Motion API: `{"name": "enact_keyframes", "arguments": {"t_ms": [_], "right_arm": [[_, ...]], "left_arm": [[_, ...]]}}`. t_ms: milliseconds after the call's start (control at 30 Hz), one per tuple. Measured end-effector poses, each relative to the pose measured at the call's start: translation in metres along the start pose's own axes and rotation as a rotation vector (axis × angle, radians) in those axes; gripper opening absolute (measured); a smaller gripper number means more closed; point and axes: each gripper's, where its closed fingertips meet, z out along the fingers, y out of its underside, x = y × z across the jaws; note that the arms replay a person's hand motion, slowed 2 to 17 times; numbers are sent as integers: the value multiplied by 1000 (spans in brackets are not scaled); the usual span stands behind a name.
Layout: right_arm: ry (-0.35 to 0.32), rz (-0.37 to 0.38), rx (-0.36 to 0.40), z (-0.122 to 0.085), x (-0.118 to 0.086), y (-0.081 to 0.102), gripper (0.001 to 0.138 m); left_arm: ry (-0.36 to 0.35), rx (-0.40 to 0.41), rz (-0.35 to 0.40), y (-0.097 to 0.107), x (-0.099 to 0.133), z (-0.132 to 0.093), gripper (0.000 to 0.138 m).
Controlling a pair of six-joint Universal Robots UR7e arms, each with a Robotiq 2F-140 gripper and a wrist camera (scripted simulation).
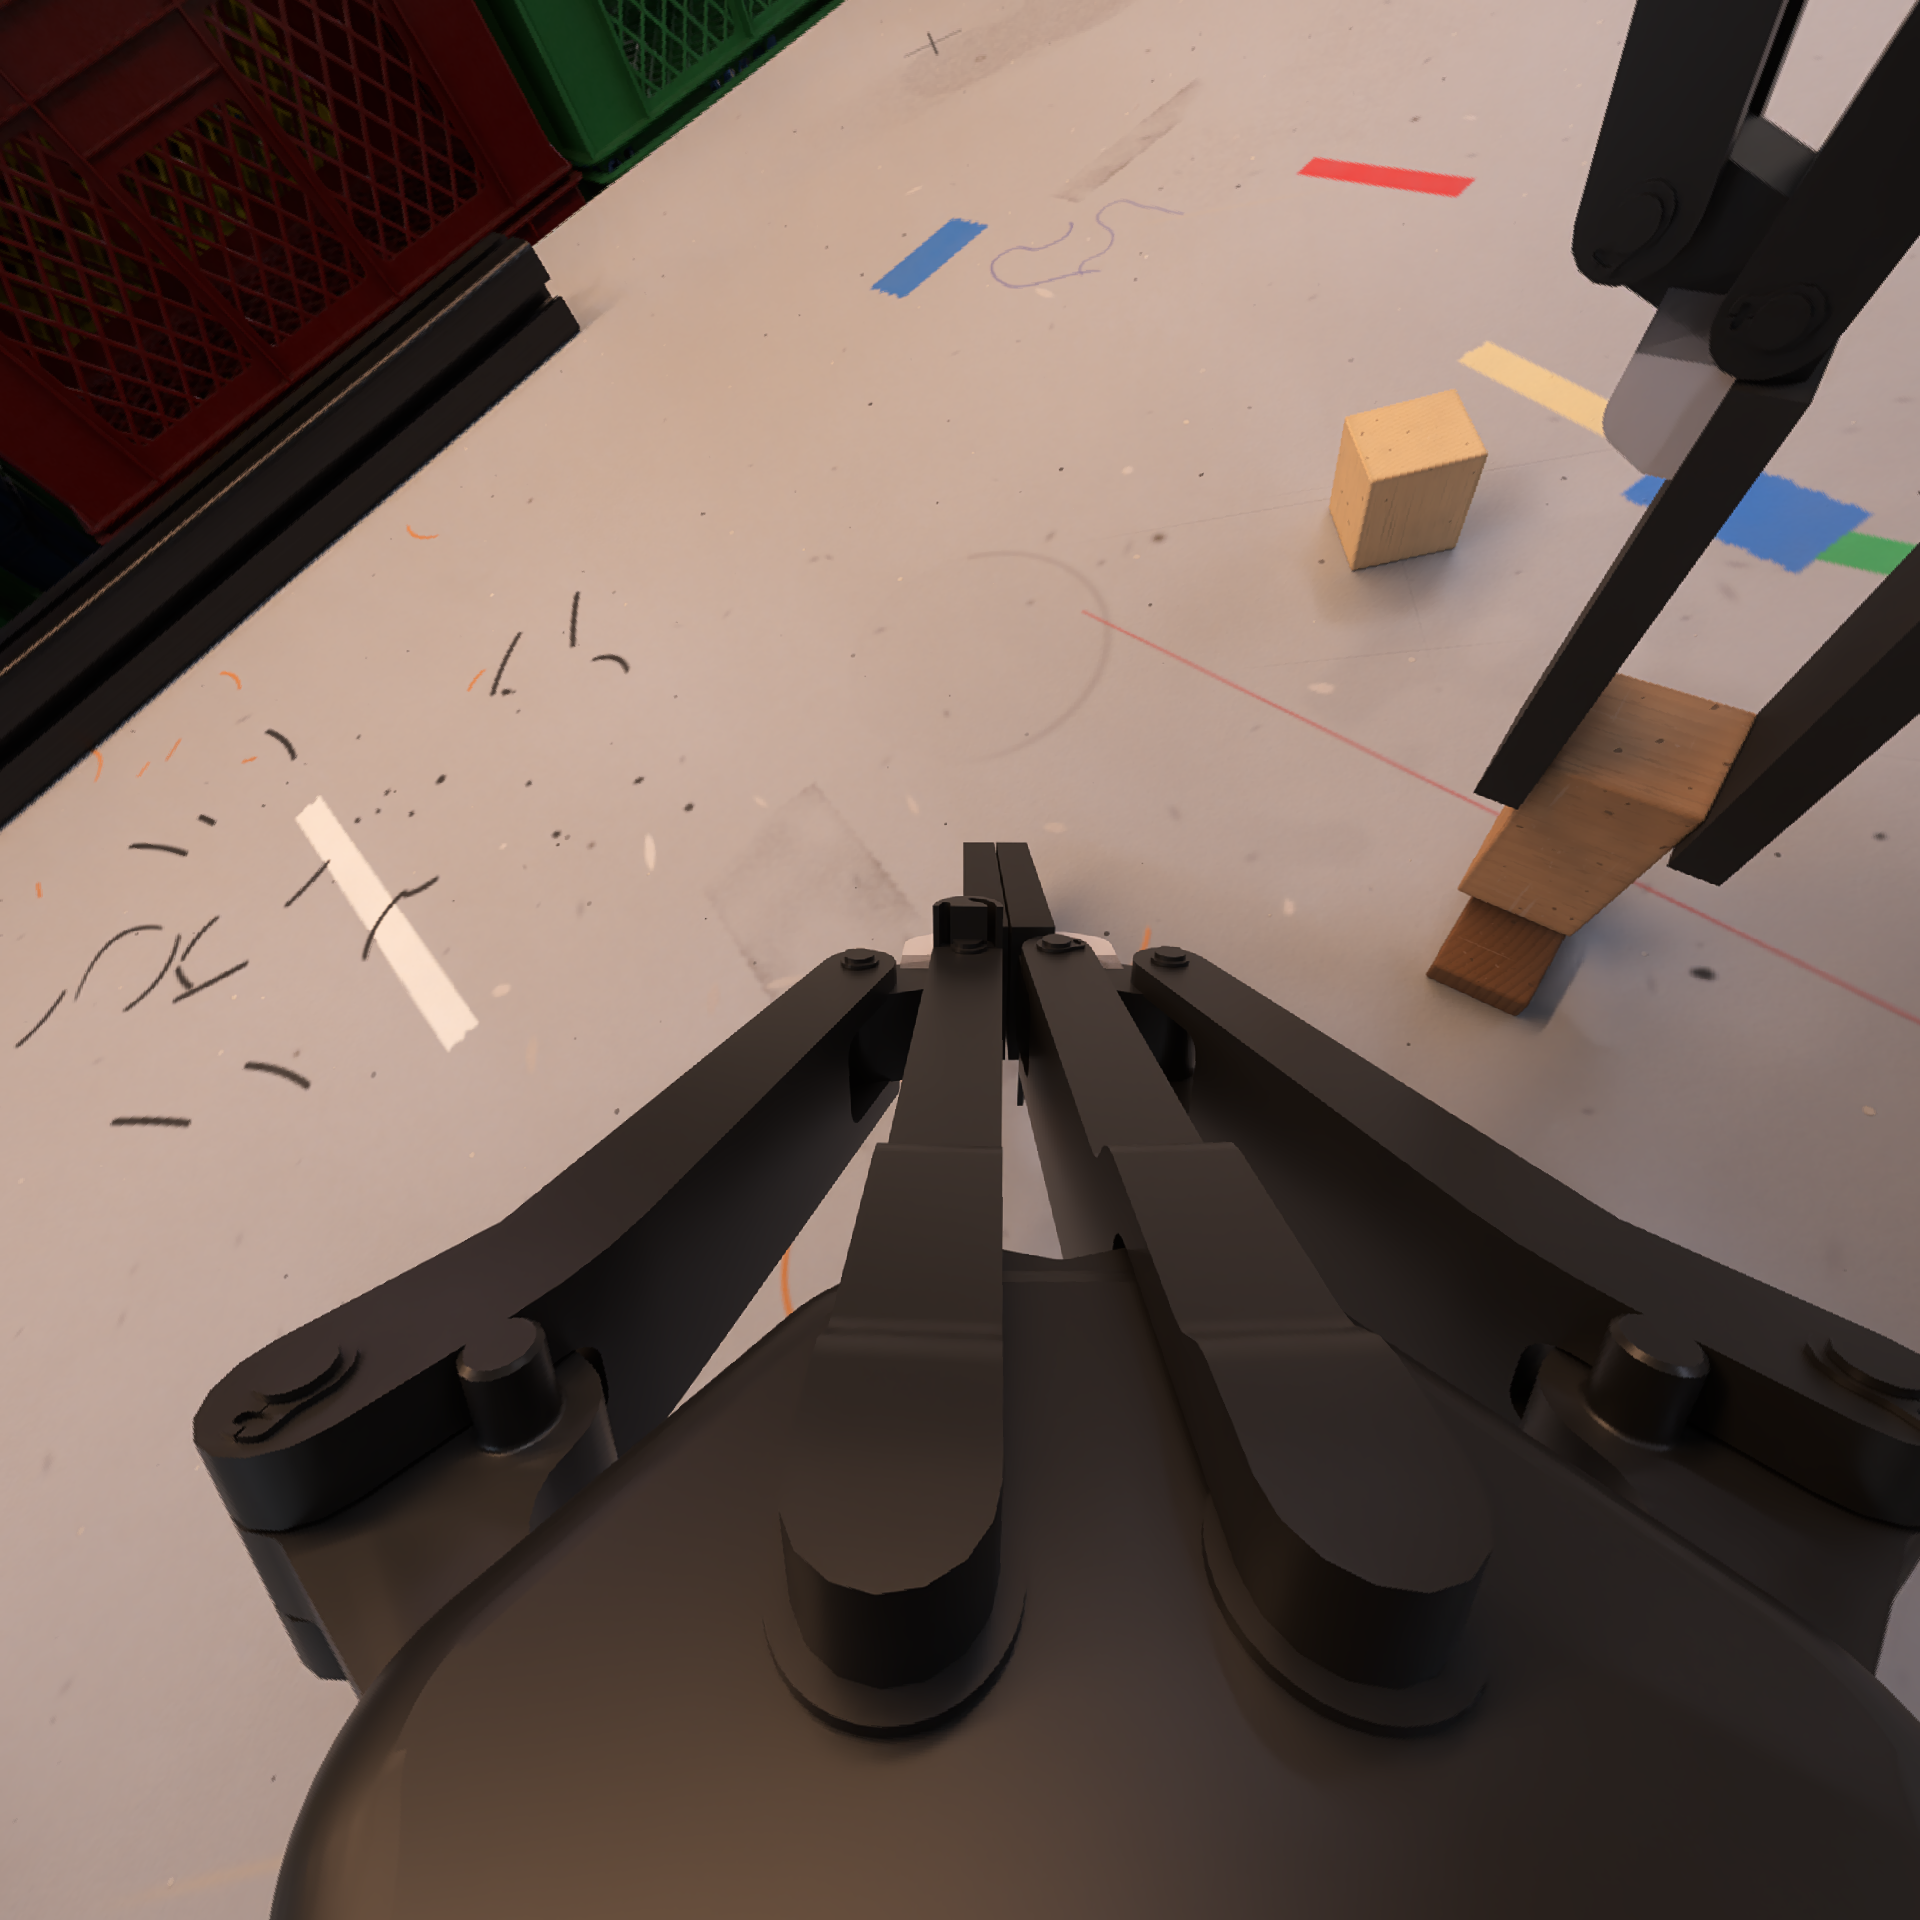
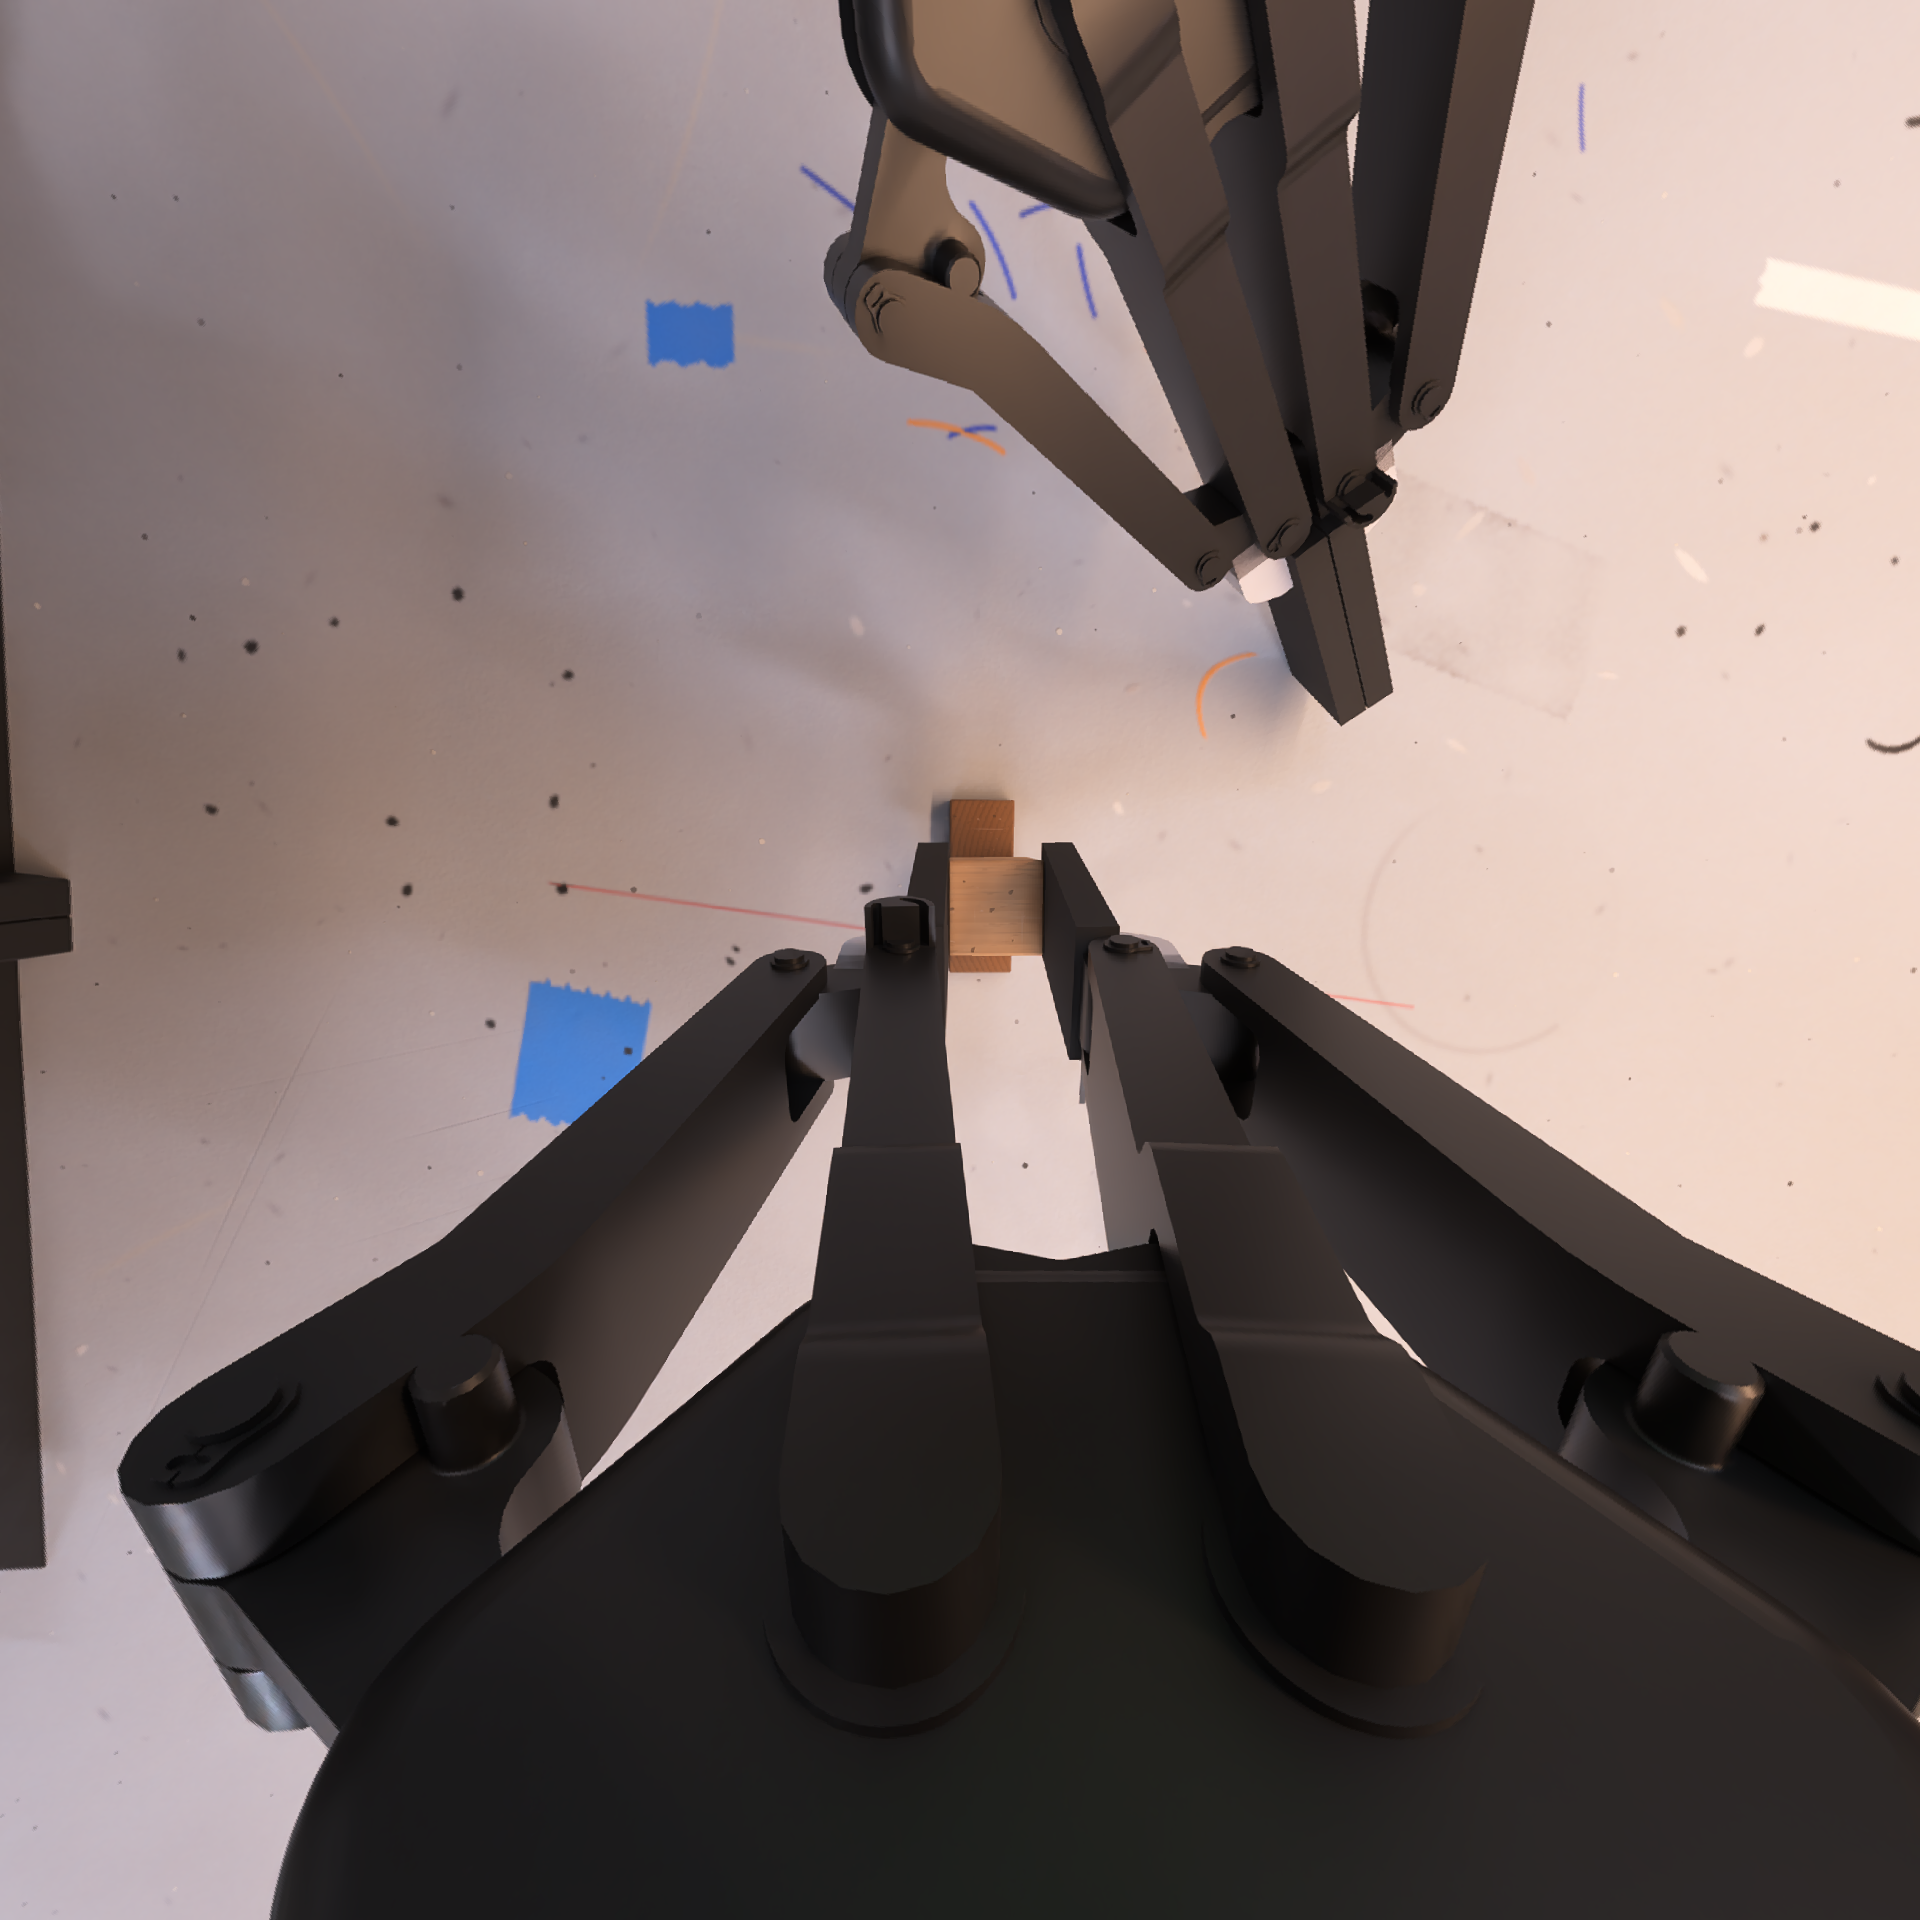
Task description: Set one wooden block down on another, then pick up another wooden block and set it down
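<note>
My right gripper (image 2: 995, 883) points down at the table, its jaws closed on a light brown wooden block (image 2: 994, 906). That block lies crosswise on a darker wooden block (image 2: 982, 821) that rests on the table. The left wrist view shows the same stack, the upper block (image 1: 1621, 790) on the lower block (image 1: 1496, 956), with the right gripper (image 1: 1605, 821) around the upper one. A pale wooden cube (image 1: 1408, 478) stands alone beyond the stack. My left gripper (image 1: 1003, 883) is shut and empty just above the table, left of the stack; it also shows in the right wrist view (image 2: 1340, 686).
A dark red crate (image 1: 208, 260) and a green crate (image 1: 644, 73) stand past the table's far left edge, behind a black rail (image 1: 291, 499). Flat tape strips in blue (image 1: 930, 258), red (image 1: 1387, 175) and white (image 1: 384, 925) lie on the table.
</note>
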Motion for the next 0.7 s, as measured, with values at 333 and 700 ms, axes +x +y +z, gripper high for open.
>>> {"name": "enact_keyframes", "arguments": {"t_ms": [333, 700], "right_arm": [[2, -4, -4, 1, 1, 1, 24], [2, -7, 2, 0, 0, 0, 24]], "left_arm": [[0, 0, 1, 0, 0, 0, 1], [-1, 0, 2, 0, 0, 0, 1]]}}
